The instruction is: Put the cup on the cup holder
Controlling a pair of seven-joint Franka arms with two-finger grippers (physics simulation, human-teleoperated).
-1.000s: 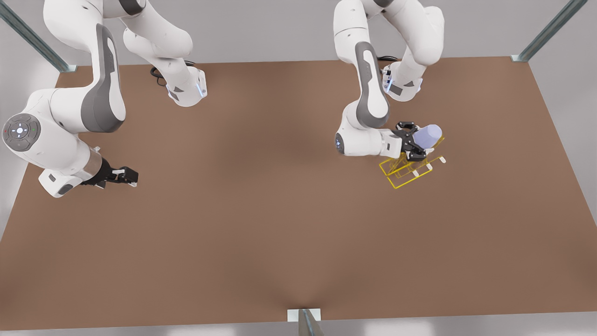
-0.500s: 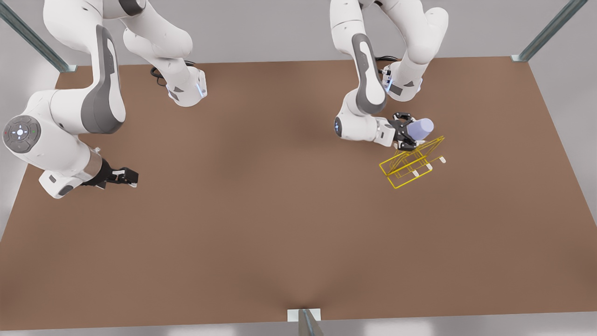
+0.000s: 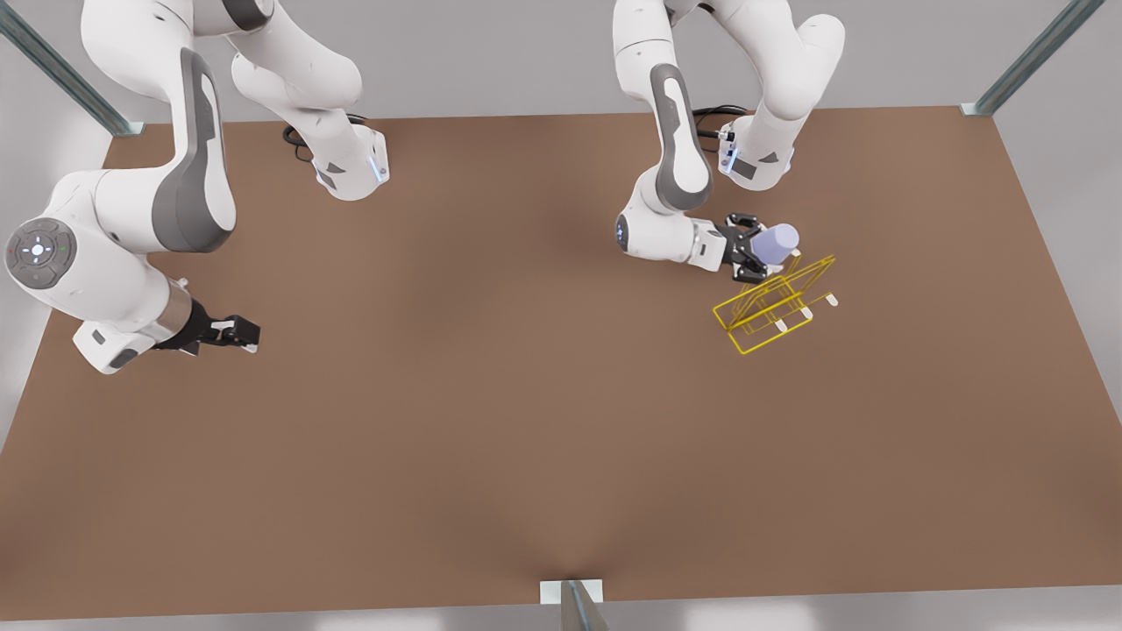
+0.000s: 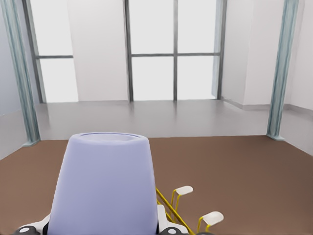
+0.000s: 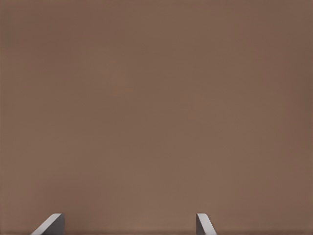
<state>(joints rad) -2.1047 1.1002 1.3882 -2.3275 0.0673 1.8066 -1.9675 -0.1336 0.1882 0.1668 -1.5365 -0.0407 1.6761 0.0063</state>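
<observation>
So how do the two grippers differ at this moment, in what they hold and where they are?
The left gripper is shut on the cup, while the right gripper holds nothing, its fingers spread apart. The left gripper is beside the cup holder on the front view's right; the right gripper waits far off on the front view's left. Both hover over the brown table.

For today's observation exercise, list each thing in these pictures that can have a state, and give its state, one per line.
cup: held off the table, upside down, beside the holder.
cup holder: standing on the table, no cup on it.
left gripper: shut on the cup, at the front view's right.
right gripper: open, holding nothing, waiting at the front view's left.
</observation>
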